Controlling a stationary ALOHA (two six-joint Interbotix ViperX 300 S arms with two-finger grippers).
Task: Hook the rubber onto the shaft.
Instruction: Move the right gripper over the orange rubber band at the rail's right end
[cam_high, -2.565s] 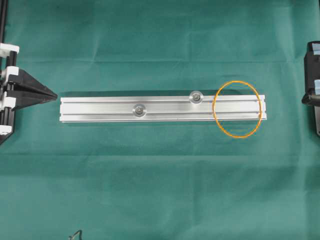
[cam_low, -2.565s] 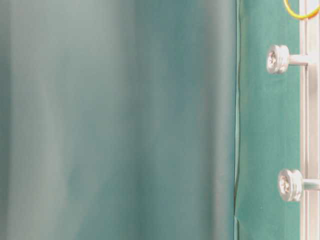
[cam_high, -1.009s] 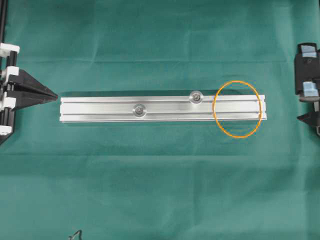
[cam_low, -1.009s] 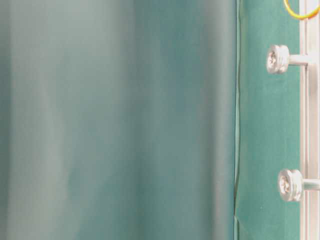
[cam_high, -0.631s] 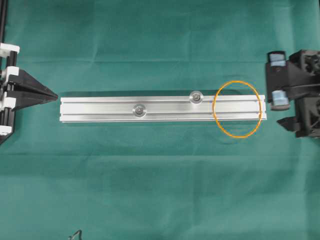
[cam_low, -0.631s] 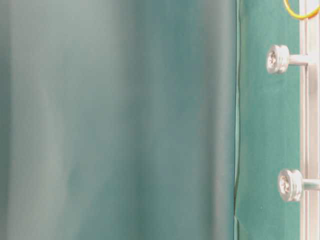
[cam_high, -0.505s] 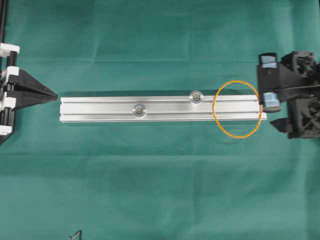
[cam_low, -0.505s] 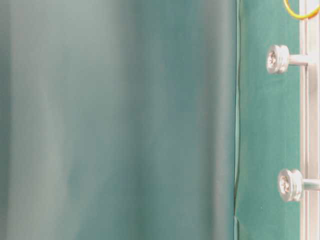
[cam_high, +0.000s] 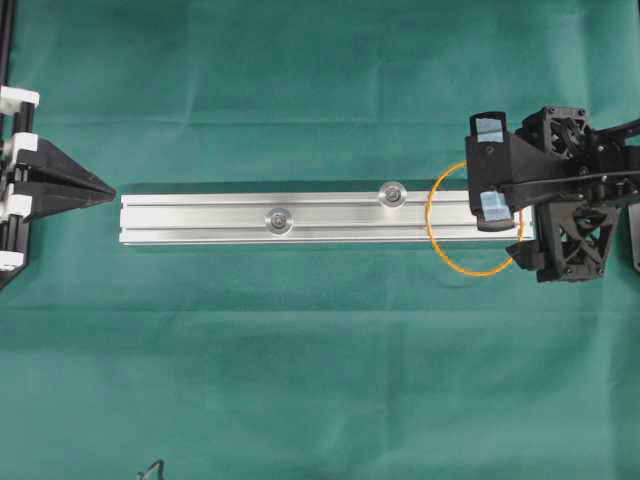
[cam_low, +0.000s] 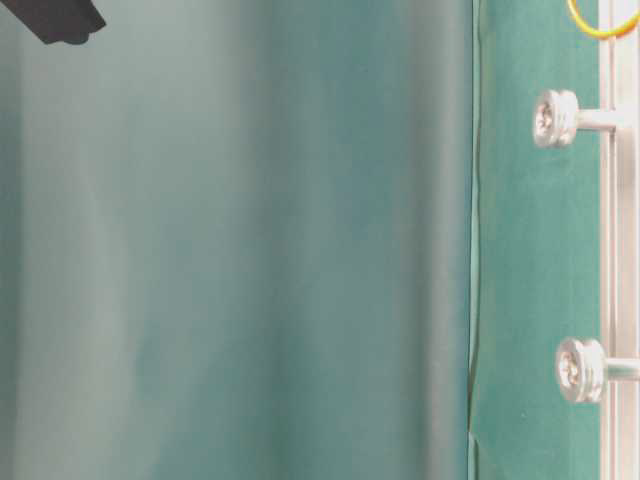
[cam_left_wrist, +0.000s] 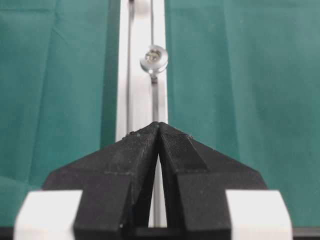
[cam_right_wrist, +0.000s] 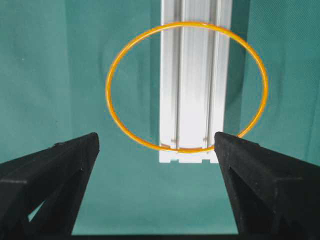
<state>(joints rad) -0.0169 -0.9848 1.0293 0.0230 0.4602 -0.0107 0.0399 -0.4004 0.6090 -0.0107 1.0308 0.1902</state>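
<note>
The rubber (cam_high: 452, 248) is a thin, round orange ring. It lies flat across the right end of the long, shiny silver rail (cam_high: 250, 219), on the soft green cloth (cam_high: 300, 370) near its right edge. Two small round silver shafts (cam_high: 391, 194) stand up from the rail, well apart from the ring. The black right gripper (cam_right_wrist: 156, 145) has slid in from the right edge and now hangs over the ring, its pointed fingers (cam_right_wrist: 65, 160) spread wide apart. Its arm hides part of the ring from above. The left gripper (cam_left_wrist: 159, 127) waits at the rail's left end, its ridged fingers pressed together on nothing.
</note>
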